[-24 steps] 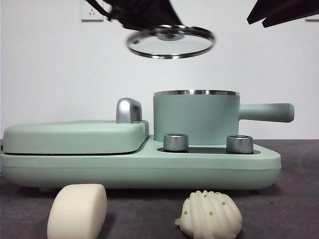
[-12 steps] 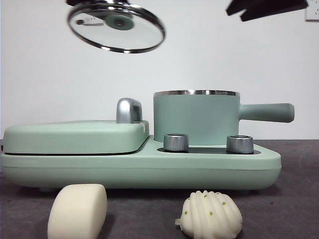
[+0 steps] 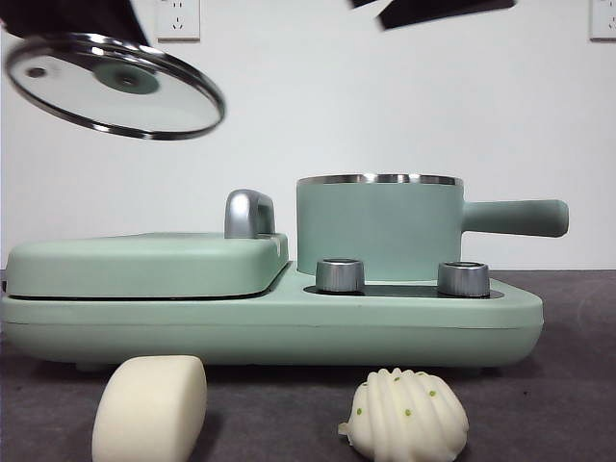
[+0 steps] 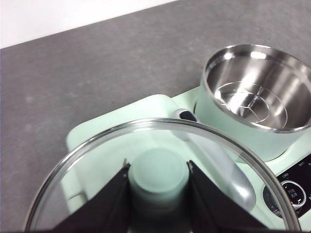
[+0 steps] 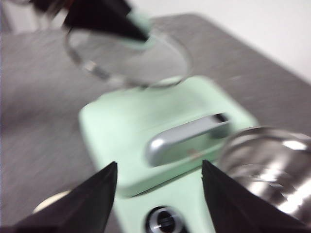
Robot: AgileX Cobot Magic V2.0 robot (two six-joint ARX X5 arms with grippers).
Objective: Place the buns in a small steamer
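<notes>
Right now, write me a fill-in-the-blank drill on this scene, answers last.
1. The left claw grips the round glass lid by its green ____.
2. The mint-green cylindrical steamer pot stands ____, its steel inside showing.
3. Both off-white buns, smooth and pleated, lie on the ____.
Answers: knob; uncovered; table

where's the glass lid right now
The glass lid hangs in the air at the upper left of the front view, tilted, above the flat griddle. The left gripper holds it by its green knob, away from the open steamer.

Flat lidded griddle [image 3: 144,265], two steel knobs [image 3: 340,274], wall sockets [image 3: 177,19]
</notes>
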